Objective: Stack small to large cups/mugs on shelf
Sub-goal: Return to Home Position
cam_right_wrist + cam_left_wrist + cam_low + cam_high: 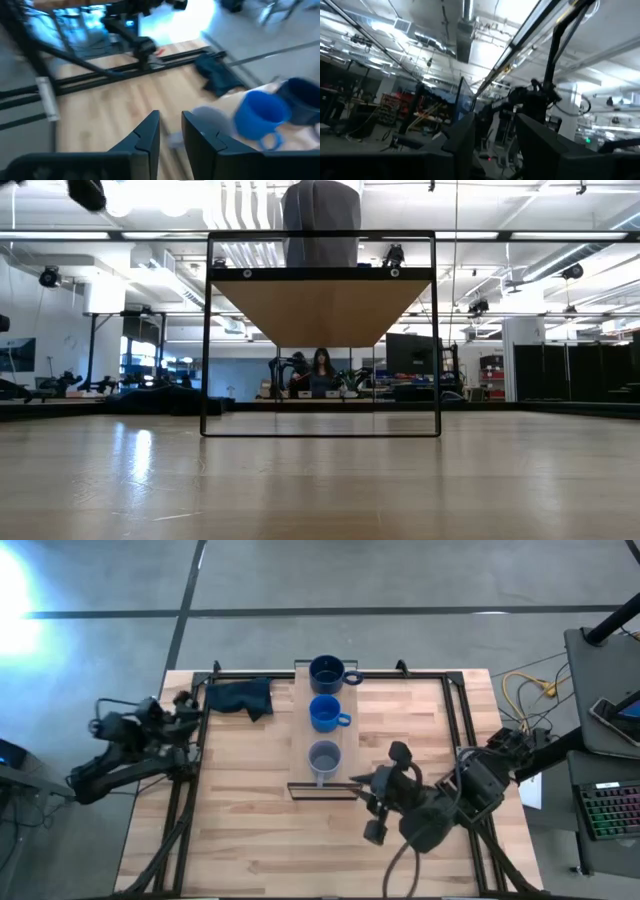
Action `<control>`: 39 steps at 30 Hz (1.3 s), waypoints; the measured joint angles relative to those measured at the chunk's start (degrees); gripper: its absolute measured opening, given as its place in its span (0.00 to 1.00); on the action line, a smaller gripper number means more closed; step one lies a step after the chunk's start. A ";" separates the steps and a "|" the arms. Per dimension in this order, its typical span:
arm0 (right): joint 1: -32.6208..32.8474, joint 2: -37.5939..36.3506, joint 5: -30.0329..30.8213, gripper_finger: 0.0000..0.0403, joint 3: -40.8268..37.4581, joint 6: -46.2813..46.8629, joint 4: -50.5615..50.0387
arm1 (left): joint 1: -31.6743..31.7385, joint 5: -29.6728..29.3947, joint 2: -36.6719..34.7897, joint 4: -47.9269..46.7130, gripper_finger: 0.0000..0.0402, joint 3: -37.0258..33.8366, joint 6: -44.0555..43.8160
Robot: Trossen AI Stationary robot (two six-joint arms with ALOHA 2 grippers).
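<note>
three blue mugs [325, 712] on a shelf [302, 740]; wooden surface [250, 820], bright workshop [540, 340] beyond.
right pincer [171, 116] near shelf, left pincer [492, 125] at surface edge, both slightly spread.

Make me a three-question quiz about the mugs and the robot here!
1. True or false: the dark blue cloth lies on the long light-wood shelf.
2. Fill in: the medium bright blue mug stands ____ the small grey-blue mug and the larger dark navy mug.
3. The right gripper, near the shelf's end, holds: A a mug, B the cloth, C nothing.
Key: 1 false, it lies on the wooden tabletop; 2 between; 3 C. Left gripper moves at left.
</note>
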 joint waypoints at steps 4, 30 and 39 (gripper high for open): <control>-2.71 0.17 2.88 0.19 -0.41 -2.93 -0.41 | -0.02 0.59 1.07 8.29 0.32 -6.03 3.06; -11.69 -21.05 -16.45 0.20 -33.39 -18.92 37.18 | 0.17 -7.61 2.72 -1.81 0.32 4.28 10.80; -11.60 -36.07 -19.78 0.20 -60.53 -20.58 60.70 | 0.17 -6.10 2.87 22.39 0.32 -10.92 4.92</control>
